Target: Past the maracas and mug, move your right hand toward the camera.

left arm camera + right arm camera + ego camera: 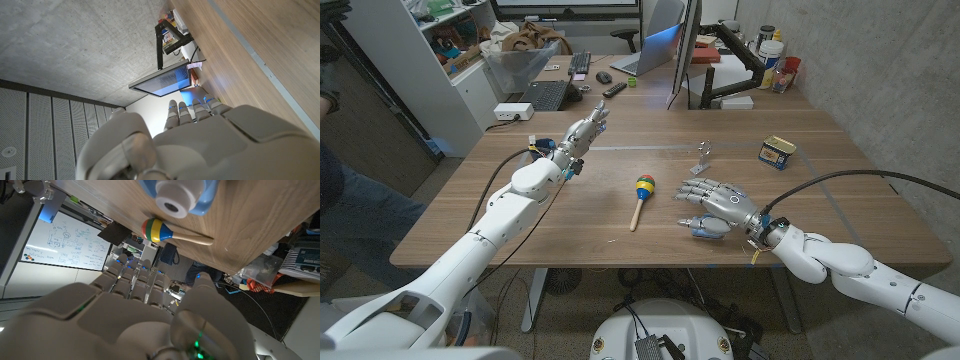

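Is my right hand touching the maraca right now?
Apart. In the head view, bare table shows between the right hand and the maraca, which lies on the robot's left of that hand's fingertips.

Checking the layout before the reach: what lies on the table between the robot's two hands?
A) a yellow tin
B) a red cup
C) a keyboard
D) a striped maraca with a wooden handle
D: in the head view the maraca lies on the table between the left hand and the right hand.
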### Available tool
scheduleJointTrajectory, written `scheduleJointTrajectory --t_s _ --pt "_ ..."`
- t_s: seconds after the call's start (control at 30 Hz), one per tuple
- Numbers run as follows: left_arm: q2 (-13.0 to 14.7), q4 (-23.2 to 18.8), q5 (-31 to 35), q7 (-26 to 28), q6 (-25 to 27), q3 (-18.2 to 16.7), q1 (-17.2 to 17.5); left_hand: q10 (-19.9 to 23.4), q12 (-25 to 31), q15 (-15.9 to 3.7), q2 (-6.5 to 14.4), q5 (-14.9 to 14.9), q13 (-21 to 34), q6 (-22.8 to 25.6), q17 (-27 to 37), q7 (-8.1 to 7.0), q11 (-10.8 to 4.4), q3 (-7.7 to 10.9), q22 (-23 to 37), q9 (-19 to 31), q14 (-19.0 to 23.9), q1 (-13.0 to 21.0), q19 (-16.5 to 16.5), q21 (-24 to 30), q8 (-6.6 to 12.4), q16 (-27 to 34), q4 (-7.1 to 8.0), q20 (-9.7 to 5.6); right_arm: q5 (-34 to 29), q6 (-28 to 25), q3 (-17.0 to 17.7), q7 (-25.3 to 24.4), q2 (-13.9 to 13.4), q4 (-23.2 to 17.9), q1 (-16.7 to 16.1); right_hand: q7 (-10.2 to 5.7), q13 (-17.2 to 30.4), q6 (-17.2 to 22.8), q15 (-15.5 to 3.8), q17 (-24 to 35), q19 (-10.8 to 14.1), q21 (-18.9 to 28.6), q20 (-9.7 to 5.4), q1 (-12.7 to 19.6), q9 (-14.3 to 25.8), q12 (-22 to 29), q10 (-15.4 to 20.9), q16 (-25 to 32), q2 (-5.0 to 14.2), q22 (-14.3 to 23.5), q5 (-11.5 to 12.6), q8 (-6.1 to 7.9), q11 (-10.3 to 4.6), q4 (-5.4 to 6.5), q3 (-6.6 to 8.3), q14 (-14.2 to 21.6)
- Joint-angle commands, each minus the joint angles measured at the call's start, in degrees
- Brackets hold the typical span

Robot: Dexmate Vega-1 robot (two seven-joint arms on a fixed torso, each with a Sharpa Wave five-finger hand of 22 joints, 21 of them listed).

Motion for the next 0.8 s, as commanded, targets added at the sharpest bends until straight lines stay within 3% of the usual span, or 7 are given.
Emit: scheduleJointTrajectory --t_s 0.03,0.8 --pt "0.41 -0.88 0.3 0.49 0.9 0.03 0.19 0.09 0.33 -0.11 0.3 -0.27 0.22 0.28 0.28 0.05 -0.04 -0.4 0.18 0.18 -0.13 0.36 -0.11 -0.16 0.2 0.11 0.08 -0.34 -0.48 -0.25 -1.85 0.02 0.46 1.43 1.22 -0.14 0.17 0.53 -0.02 0.21 -0.08 -0.35 -0.01 0.31 0.07 0.45 0.28 0.16 0.51 0.33 0.29 0.11 -0.19 -0.22 0.09 0.16" --pt "-0.16 -0.83 0.6 0.9 1.13 0.48 -0.15 0.17 0.34 0.04 0.43 -0.32 0.22 0.51 0.28 0.12 -0.13 -0.49 0.18 0.19 -0.14 0.45 -0.32 -0.21 0.24 0.1 0.17 -0.49 1.68 -0.11 -2.8 1.13 0.32 2.96 1.7 -0.33 0.19 1.44 -0.01 0.22 0.03 -0.62 -0.13 0.31 0.08 0.47 0.29 0.24 0.75 0.37 0.3 0.35 -0.27 -0.34 0.22 0.36"
